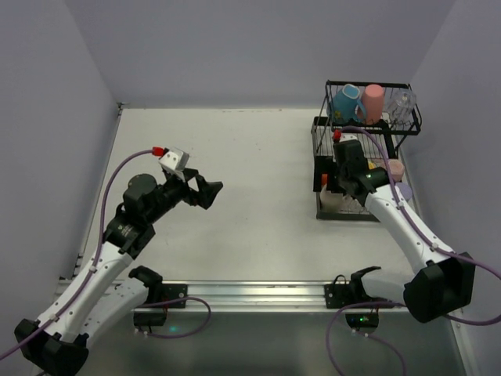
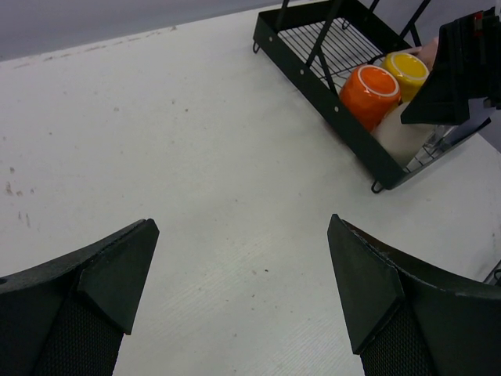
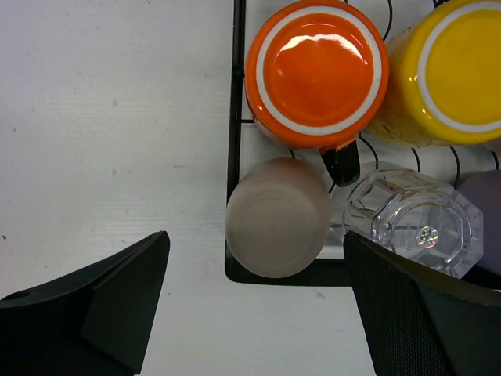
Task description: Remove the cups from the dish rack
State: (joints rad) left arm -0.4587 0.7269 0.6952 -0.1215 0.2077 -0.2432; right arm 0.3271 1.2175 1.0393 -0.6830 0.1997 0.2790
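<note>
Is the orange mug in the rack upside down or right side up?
Upside down: the orange mug shows its flat base facing up.

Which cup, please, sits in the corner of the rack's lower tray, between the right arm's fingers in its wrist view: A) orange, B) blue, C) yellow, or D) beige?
D: the beige cup fills the corner of the dish rack tray, while the orange cup and yellow cup stand farther in.
</note>
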